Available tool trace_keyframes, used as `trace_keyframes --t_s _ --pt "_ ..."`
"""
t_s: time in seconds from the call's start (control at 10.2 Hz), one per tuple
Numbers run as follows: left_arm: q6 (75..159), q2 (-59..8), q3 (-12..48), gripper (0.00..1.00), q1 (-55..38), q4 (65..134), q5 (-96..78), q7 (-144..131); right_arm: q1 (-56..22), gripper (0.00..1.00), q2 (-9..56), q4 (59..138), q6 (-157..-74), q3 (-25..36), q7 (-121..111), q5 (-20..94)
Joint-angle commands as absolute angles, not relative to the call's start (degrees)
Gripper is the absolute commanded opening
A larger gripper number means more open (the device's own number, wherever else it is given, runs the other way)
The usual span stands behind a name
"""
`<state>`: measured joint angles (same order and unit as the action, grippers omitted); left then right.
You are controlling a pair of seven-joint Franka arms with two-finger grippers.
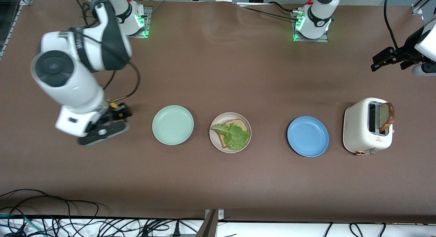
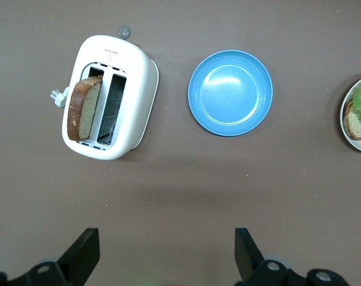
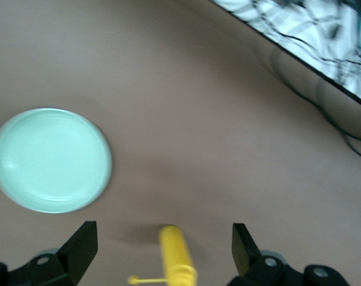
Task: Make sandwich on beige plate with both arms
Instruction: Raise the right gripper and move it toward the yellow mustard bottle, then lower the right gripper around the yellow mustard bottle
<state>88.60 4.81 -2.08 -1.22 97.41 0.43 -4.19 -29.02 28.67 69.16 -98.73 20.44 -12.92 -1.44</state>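
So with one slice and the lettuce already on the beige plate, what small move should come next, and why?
Probably the left gripper, open and over bare table toward its own end, should move over the toaster to take the second bread slice standing in its slot. The beige plate holds only one slice under the lettuce, with no top slice. The right gripper is open beside the mint-green plate, holding nothing.

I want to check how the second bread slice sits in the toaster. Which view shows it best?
The left wrist view: it looks straight down on the bread slice, standing in one slot of the toaster. The front view shows the slice smaller, leaning out of the slot. The right wrist view misses it.
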Motion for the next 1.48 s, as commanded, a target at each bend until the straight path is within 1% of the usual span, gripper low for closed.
trace_keyframes --t_s 0.0,0.2,0.49,0.59,0.79,0.89,1.08,1.18,1.28,1.38 --pt "87.71 4.83 -1.67 1.0 -0.79 96.86 1.58 -4.13 -29.79 1.0 26.54 70.84 -97.48 26.25 -13.88 2.79" --pt "87.71 4.83 -1.67 1.0 -0.79 96.86 1.49 -4.04 -29.18 1.0 26.72 71.01 -96.5 29.78 -13.71 6.93" --pt "87.71 4.83 -1.76 1.0 -0.79 96.86 1.49 -4.04 -26.82 1.0 26.72 72.16 -95.63 30.06 -14.58 7.03" --pt "87.8 4.83 -1.76 1.0 -0.79 96.86 1.49 -4.04 -25.85 1.0 26.72 73.03 -95.45 29.88 -16.07 7.64" --pt "87.8 4.83 -1.67 1.0 -0.79 96.77 1.49 -4.04 -18.67 1.0 26.72 75.57 -96.15 25.52 -18.26 14.82" --pt "87.8 4.83 -1.76 1.0 -0.7 96.85 1.49 -4.04 -16.89 1.0 26.63 77.67 -97.98 25.05 -22.89 17.55" --pt "87.8 4.83 -1.76 1.0 -0.7 96.86 1.49 -4.04 -15.21 1.0 23.31 87.57 -105.6 24.87 -33.44 23.0" --pt "87.8 4.83 -1.76 1.0 -0.79 96.77 1.49 -4.04 -13.38 1.0 20.85 93.37 -110.17 23.22 -38.01 23.64" --pt "87.8 4.83 -1.76 1.0 -0.7 96.77 1.49 -3.87 -11.62 1.0 18.66 98.13 -113.26 21.55 -42.32 25.3" --pt "87.8 4.75 -1.76 1.0 -0.62 96.85 1.49 -3.69 -10.12 1.0 17.76 101.57 -114.6 21.36 -48.71 29.4"
